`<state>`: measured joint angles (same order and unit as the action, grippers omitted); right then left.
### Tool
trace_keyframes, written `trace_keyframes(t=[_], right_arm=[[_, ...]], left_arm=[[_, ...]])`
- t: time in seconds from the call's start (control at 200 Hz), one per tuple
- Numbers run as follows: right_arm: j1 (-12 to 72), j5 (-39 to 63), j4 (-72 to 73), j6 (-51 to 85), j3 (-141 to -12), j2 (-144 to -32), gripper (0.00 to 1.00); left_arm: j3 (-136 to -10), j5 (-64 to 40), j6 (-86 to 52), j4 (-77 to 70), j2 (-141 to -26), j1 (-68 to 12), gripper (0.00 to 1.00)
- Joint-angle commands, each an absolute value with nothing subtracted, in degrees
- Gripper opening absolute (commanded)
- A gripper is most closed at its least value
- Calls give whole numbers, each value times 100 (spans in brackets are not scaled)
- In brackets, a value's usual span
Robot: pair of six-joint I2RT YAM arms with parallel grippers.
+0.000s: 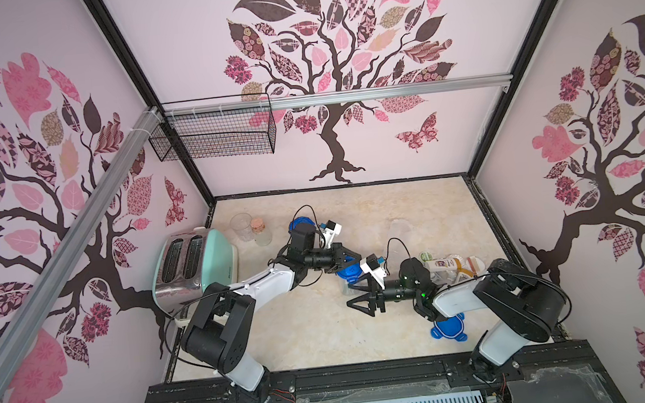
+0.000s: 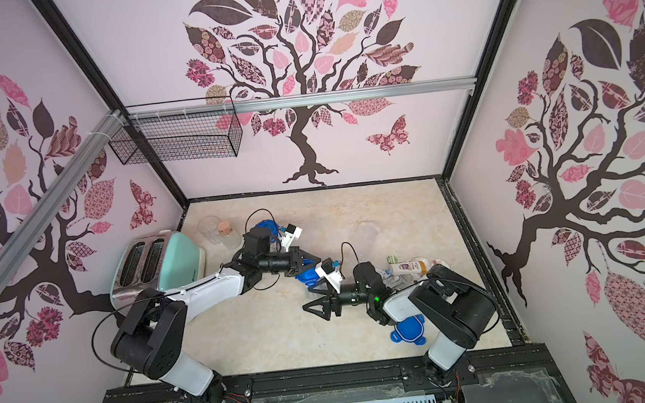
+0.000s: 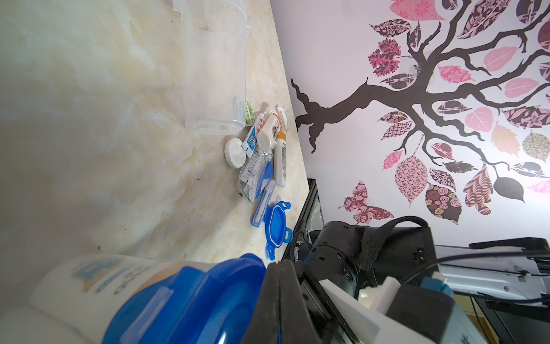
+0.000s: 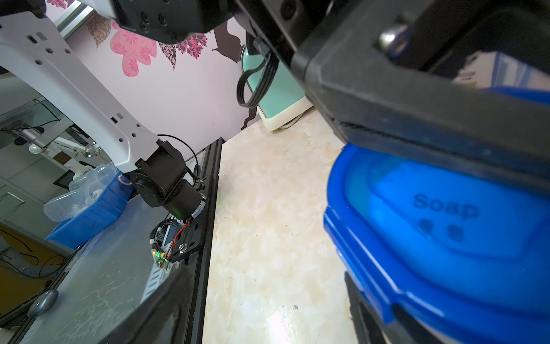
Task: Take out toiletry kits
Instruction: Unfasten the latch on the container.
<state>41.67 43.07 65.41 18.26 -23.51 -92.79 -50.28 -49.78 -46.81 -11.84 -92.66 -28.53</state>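
Observation:
The toiletry kits (image 1: 448,265) (image 2: 408,268) lie in a loose heap on the counter by the right wall. The heap holds a white bottle with a yellow cap (image 3: 279,158), a blue toothbrush (image 3: 262,196), a toothpaste tube (image 3: 253,138) and a round white tub (image 3: 235,152). A clear canister with a blue lid (image 1: 348,274) (image 3: 184,300) (image 4: 440,226) stands mid-counter, and a white bottle (image 3: 98,280) shows inside it. My left gripper (image 1: 352,261) (image 3: 279,265) sits at that lid's edge, pads pressed together with a sliver of blue clip between them. My right gripper (image 1: 355,296) (image 4: 268,321) is open beside the canister.
A loose blue lid (image 1: 448,329) (image 3: 278,226) lies near the front right. An empty clear canister (image 3: 214,74) rests behind the heap. A mint toaster (image 1: 195,265), a clear cup (image 1: 241,227), a cork-stoppered jar (image 1: 260,232) and another blue-lidded canister (image 1: 301,224) stand at the back left.

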Motion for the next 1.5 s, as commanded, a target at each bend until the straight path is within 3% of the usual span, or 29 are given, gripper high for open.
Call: trace_keyframes(t=[0.0, 0.45, 0.835, 1.17, 1.496], right_arm=[[4188, 4214, 7030, 1960, -2580, -9119, 87], [3764, 4354, 7456, 3857, -2504, -9193, 87], [3621, 4605, 7426, 4533, -2732, -9481, 86], [3623, 4515, 7277, 3393, -2962, -9149, 85], [3623, 4507, 9285, 2674, -2722, -9722, 83]], left_arm=[[-4764, -4518, -4400, -299, -9637, -3004, 5], [-4771, -4456, -4324, -180, -9580, -3023, 5], [-4808, -4456, -4299, -143, -9625, -3043, 4], [-4860, -4392, -4230, -53, -9679, -3102, 4], [-4864, -4371, -4176, 4, -9687, -3108, 4]])
